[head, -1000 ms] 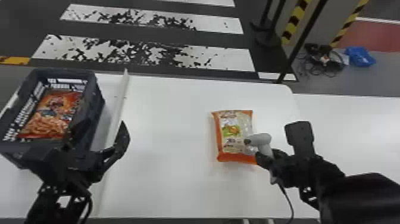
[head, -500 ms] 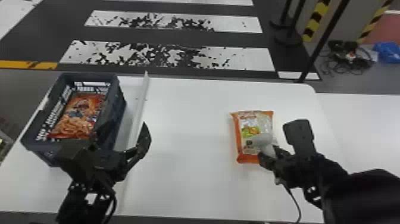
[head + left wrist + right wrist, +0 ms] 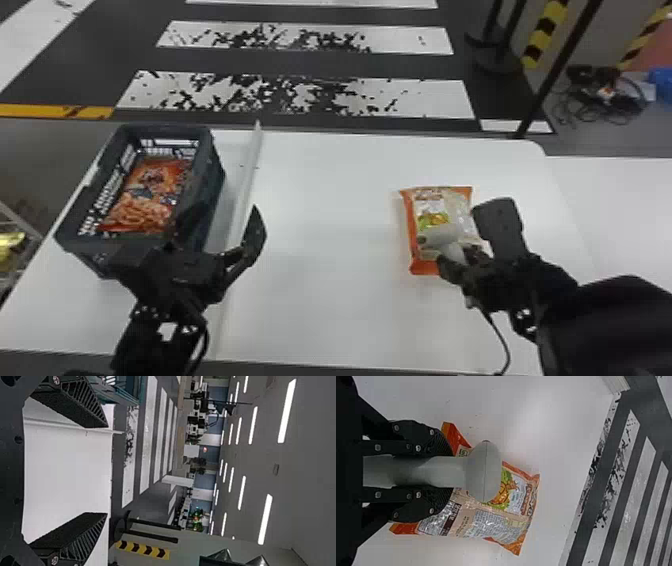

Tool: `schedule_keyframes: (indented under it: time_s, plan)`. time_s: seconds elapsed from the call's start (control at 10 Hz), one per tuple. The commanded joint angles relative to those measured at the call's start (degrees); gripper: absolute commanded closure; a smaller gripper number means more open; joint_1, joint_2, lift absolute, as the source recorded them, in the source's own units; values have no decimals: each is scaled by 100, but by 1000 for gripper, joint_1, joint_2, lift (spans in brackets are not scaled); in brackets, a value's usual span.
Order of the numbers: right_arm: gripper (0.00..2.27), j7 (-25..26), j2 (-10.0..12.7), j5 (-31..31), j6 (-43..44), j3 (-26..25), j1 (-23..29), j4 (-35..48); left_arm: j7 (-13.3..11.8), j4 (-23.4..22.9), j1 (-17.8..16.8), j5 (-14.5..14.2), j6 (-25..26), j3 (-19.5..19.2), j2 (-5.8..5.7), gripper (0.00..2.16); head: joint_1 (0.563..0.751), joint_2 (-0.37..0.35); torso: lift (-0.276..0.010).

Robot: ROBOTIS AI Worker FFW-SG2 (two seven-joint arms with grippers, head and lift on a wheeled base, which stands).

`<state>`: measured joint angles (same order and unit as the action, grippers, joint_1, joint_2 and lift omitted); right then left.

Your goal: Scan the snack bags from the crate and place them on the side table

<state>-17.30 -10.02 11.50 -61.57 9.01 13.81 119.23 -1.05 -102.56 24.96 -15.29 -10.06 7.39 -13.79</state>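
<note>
Right gripper (image 3: 450, 471), closed on the light grey plastic scanner (image 3: 483, 473), has moved it further over the shiny orange-and-white snack bag (image 3: 494, 522), so scanning seems near.

A dark floor crossing with worn white stripes (image 3: 425, 100) is the landmark; black round-based posts (image 3: 511, 35) and yellow-and-black striped banding (image 3: 549, 25) stand beside it; blue-grey wall panels (image 3: 206, 481) lie beyond; long white ceiling lights (image 3: 287, 411) glow overhead.

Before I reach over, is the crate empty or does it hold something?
Not empty: an orange snack bag lies inside the crate, seen through its open top.
</note>
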Motion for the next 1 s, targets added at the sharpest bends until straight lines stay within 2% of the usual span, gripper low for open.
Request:
schedule_keyframes:
  time_s: [0.0,0.2,0.4,0.7,0.9]
  plan:
    - [2250,-1,0,10,-44,-5,-1,13,0,-9,0,0,0,8,-1,83,695,8,-50]
    - [2250,8,0,37,-26,-84,-1,39,0,-18,0,0,18,8,-19,83,695,5,-50]
    - [2250,52,-9,1,9,-488,-10,48,0,-36,9,0,18,-1,-28,83,695,-11,-50]
    - [2250,192,-44,-289,483,-1323,-142,-462,0,-45,0,0,18,8,-45,83,695,-85,-50]
    - [2246,228,-70,-297,782,-1578,-370,-1016,0,-45,0,0,18,8,-45,83,695,-143,-50]
